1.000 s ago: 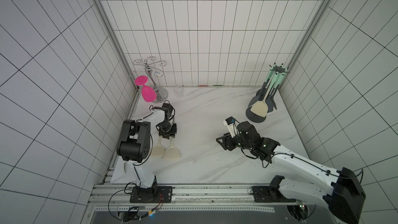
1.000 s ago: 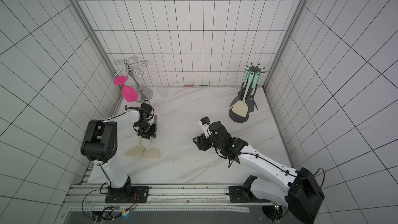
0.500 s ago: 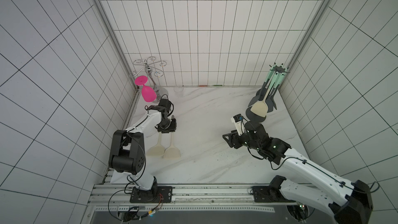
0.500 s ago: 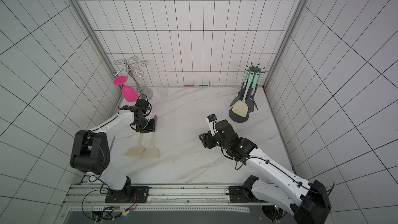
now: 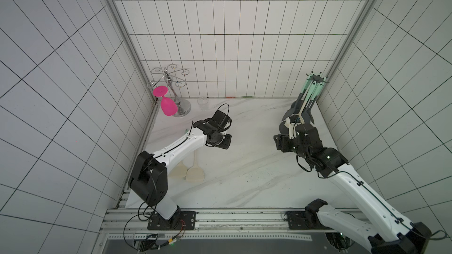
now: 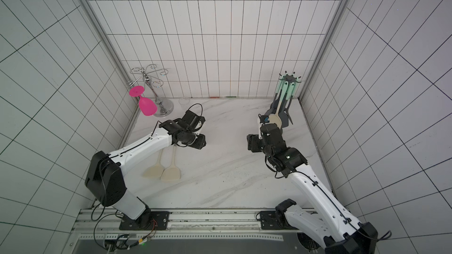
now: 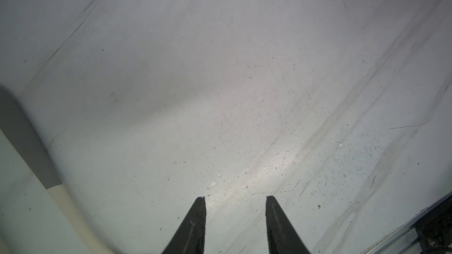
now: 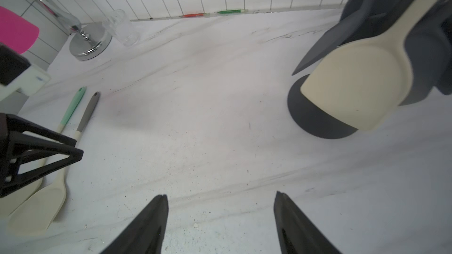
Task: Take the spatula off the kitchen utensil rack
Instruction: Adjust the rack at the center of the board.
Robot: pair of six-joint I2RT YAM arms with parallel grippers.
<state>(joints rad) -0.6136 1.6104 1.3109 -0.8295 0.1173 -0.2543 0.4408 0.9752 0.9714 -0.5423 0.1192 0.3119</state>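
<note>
Writing: a small blue mark on the left arm's white housing (image 8: 39, 78), too small to read; perhaps a logo.
Since a second ago: the right arm has come from mid-table up to the kitchen utensil rack (image 6: 289, 78), and its jaws have spread. The left arm has drawn back from the two cream spatulas (image 6: 171, 172) lying on the table (image 5: 244, 167).
Right gripper (image 8: 220, 194): jaws wide, empty, over bare marble, short of the blade.
Left gripper (image 7: 234, 197): jaws narrowly parted, nothing between them.
Spatula (image 8: 354, 86): cream, hanging on the rack in the back right corner among dark utensils.
</note>
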